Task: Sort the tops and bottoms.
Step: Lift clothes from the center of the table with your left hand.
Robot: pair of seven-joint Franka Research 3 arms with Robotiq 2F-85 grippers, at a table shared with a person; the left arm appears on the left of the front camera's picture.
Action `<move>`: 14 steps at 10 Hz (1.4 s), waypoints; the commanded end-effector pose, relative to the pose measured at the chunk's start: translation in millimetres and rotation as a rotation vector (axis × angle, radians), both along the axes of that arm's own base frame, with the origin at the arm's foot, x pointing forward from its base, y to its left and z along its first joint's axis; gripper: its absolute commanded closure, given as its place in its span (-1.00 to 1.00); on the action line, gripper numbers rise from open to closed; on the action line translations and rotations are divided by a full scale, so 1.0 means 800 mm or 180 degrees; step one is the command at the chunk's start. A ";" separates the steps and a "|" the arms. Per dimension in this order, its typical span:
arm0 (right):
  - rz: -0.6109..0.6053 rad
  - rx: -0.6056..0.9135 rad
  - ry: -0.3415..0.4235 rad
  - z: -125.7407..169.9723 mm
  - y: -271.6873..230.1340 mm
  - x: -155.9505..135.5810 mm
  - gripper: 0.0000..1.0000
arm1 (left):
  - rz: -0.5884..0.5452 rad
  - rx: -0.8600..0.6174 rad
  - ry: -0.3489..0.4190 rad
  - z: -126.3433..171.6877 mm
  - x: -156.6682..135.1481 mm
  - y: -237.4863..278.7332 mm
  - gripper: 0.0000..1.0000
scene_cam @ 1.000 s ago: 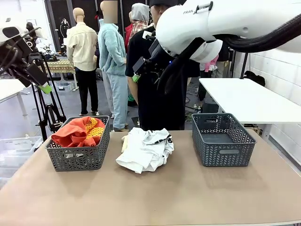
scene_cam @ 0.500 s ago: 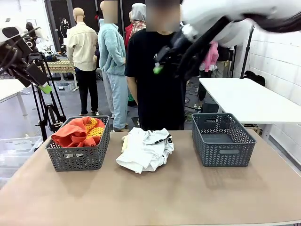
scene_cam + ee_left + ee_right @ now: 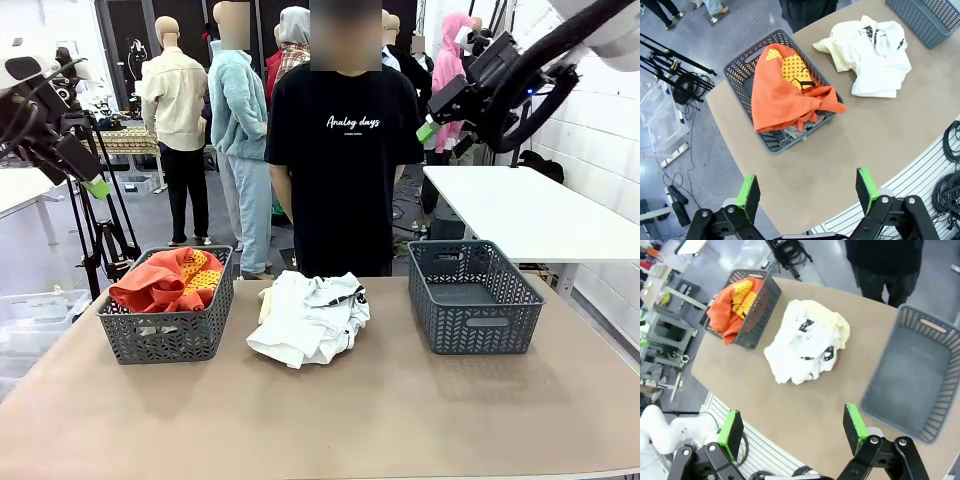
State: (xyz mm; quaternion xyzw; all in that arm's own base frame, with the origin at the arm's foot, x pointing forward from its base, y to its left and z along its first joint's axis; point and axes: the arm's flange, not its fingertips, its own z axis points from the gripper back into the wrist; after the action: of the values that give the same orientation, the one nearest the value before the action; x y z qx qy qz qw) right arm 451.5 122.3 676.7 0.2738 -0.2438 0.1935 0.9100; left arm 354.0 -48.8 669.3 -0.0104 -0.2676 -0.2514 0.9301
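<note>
- Left hand [image 3: 807, 190]: two black fingers with flat green pads, spread wide with nothing between them. It hangs high, and the matte tan surface [image 3: 840, 145] lies well below it.
- Red-orange T-shirt [image 3: 782, 95]: soft and crumpled, with a yellow patch dotted in black. It is heaped in a grey basket [image 3: 740, 67] straight ahead of the left hand's fingers and well apart from them. One fold spills over the rim, and a bit of grey cloth [image 3: 795, 132] shows underneath.
- White T-shirt [image 3: 875, 50]: rumpled, with black lettering, lying in a loose mound on the bare surface. It is ahead and to the right of the left hand, and straight ahead of the right hand.
- Pale yellow cloth [image 3: 832, 47]: smooth folds touching the white T-shirt's edge.
- Right hand [image 3: 792, 427]: same build, fingers fully apart and empty, raised well above everything.
- Second basket [image 3: 920, 385]: ahead and to the right of the right hand, with its smooth floor in full view.
- Count: two rectangular grey plastic baskets with herringbone-pierced walls, two hands, and one garment of each colour.
- A person [image 3: 340, 150] in a black T-shirt stands beyond the garments.
</note>
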 end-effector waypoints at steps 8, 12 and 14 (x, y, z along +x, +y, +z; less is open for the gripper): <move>0.0114 0.0025 -0.0025 -0.005 0.009 -0.016 -1.00 | -0.1119 -0.0251 0.0149 -0.078 0.093 -0.174 -1.00; 0.0114 0.0025 -0.0025 -0.005 0.009 -0.016 -1.00 | -0.1330 -0.0218 -0.0012 -0.132 0.127 -0.226 -1.00; 0.0114 0.0025 -0.0025 -0.005 0.009 -0.016 -1.00 | -0.1292 -0.0160 0.0217 -0.142 0.114 -0.254 -1.00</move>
State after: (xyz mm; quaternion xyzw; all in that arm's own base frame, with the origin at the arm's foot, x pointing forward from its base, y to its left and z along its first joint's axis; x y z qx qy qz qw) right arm 439.4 129.6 671.9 0.2857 -0.2464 0.2144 0.9009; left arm 454.7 -252.5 551.9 -0.0899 -0.2416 -0.4309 0.8648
